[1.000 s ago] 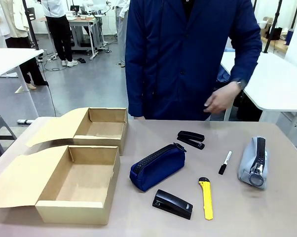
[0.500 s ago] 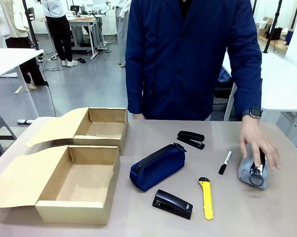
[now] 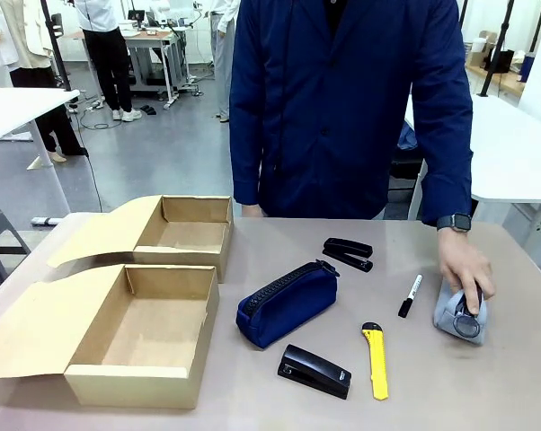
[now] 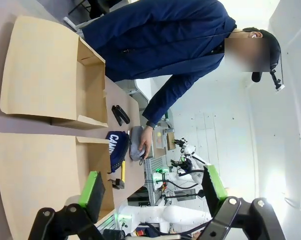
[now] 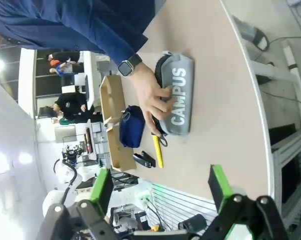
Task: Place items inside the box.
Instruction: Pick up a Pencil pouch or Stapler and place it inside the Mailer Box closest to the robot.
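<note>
On the tan table lie a navy pouch [image 3: 287, 303], a black stapler [image 3: 348, 254] behind it, a second black stapler [image 3: 314, 371] near the front edge, a yellow utility knife [image 3: 375, 360] and a marker pen [image 3: 410, 295]. Two open cardboard boxes [image 3: 154, 332] [image 3: 191, 235] stand at the left, both empty. My left gripper [image 4: 153, 187] hangs open above the boxes [image 4: 35, 170], holding nothing. My right gripper [image 5: 160, 190] is open too, high over the table's right end, looking down on the grey pouch [image 5: 131, 127].
A person in a dark blue coat stands at the far side. One hand [image 3: 465, 269] rests on a grey zippered pouch [image 3: 459, 312] at the right, printed CAMPUS [image 5: 178, 97]. White tables and other people stand farther back.
The person's hand has come down from waist height onto the grey pouch and now grips it. The other items and both boxes have not moved.
</note>
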You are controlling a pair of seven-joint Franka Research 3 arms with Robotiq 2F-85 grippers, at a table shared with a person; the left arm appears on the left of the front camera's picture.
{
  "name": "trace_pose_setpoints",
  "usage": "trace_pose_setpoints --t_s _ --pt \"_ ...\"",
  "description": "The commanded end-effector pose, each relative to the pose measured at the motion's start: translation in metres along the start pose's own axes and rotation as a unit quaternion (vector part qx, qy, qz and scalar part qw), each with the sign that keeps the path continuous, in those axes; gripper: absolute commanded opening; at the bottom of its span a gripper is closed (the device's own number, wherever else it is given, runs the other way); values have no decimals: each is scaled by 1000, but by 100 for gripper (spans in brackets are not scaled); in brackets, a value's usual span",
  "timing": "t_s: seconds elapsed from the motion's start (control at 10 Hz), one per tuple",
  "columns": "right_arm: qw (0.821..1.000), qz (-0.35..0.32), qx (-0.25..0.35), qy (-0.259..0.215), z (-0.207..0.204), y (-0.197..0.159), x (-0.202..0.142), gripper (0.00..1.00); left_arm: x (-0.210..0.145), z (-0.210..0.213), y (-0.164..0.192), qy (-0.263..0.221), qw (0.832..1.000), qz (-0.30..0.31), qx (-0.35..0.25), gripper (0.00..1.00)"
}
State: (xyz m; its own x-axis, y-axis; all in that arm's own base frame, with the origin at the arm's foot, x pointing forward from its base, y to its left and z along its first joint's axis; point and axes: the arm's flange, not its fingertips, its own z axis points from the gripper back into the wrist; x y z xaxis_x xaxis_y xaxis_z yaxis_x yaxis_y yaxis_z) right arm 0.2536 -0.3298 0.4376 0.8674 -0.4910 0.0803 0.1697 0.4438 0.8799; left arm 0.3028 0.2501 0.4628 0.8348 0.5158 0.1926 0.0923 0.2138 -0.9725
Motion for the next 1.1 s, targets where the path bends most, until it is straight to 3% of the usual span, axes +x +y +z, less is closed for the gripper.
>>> trace_pose_setpoints --t_s 0.0,0.5,0.7,0.9,1.0 --pt "1000 23 6 8 -7 6 6 100 -1 1 -1 3 1000 -8 -5 100" --pt "998 52 -15 33 -32 29 -2 100 -1 1 -1 3 1000 -8 -5 100" --pt "993 85 -69 43 -81 74 -31 100 -1 1 -1 3 1000 -8 -5 100" --pt "974 133 -145 113 -159 123 -76 100 -1 1 -1 3 1000 -8 -5 100" --pt "968 140 -175 114 -197 141 -97 100 -1 1 -1 3 1000 -8 -5 100"
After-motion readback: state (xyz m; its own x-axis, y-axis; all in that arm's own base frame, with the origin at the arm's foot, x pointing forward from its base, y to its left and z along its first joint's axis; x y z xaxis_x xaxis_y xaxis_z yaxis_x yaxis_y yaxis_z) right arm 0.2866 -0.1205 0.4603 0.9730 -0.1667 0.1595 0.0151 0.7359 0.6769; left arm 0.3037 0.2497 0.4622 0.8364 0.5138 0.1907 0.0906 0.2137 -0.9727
